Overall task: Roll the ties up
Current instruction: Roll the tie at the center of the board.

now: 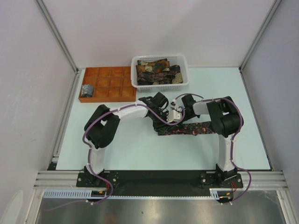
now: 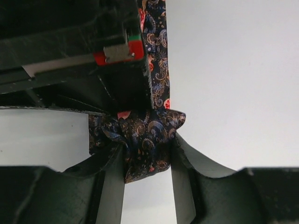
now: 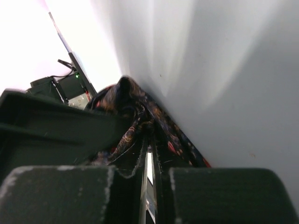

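Pale grey walls and aluminium posts enclosed a light table (image 1: 126,149), with both arm bases bolted to a black strip at its near edge. Taking the white mesh basket (image 1: 160,84) at the far middle of the table as the landmark, an orange compartment tray (image 1: 105,88) sat just to its left, one near-left cell holding a small grey-blue bundle (image 1: 87,90). Inside the basket lay a heap of folded ties (image 1: 158,73) in green, gold and brown, with darker patches among them.

Nearer than the basket, towards the arms, a dark tie (image 1: 194,128) stretched across the table, mostly to the right. Its cloth was black-navy with fine bluish and tan paisley swirls and small pink-red spots. Its left end was gathered into a loose, crumpled wad below the basket's near rim, where the two arms met.

The left gripper (image 2: 148,154) had its jaws partly apart and pressed against either side of that wad, clamping it, while a flat strip of the same cloth ran away beyond it. The right gripper (image 3: 148,154), just right of the left one, had its fingers nearly together, only a thin slit between them, pinching a fold of the tie.
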You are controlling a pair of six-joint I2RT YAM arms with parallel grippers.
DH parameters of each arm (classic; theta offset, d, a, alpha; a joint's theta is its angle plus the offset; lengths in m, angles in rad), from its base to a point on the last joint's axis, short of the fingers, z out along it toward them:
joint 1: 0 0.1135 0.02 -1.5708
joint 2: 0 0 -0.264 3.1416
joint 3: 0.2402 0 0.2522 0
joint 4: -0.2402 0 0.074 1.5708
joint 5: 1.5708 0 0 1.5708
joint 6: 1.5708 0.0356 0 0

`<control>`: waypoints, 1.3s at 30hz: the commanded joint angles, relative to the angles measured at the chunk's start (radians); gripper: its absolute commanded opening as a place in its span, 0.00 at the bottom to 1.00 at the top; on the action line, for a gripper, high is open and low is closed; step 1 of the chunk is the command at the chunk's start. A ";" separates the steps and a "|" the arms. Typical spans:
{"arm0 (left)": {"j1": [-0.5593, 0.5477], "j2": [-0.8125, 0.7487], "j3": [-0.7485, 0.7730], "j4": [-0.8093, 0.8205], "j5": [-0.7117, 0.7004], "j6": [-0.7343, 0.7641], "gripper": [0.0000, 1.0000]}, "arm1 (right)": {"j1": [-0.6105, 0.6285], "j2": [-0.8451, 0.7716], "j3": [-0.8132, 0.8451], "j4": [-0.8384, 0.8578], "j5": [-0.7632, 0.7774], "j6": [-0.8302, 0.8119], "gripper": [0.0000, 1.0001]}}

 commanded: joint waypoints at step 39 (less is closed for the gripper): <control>0.055 -0.050 -0.042 0.014 0.100 -0.021 0.74 | -0.095 -0.040 -0.002 -0.133 0.115 -0.112 0.00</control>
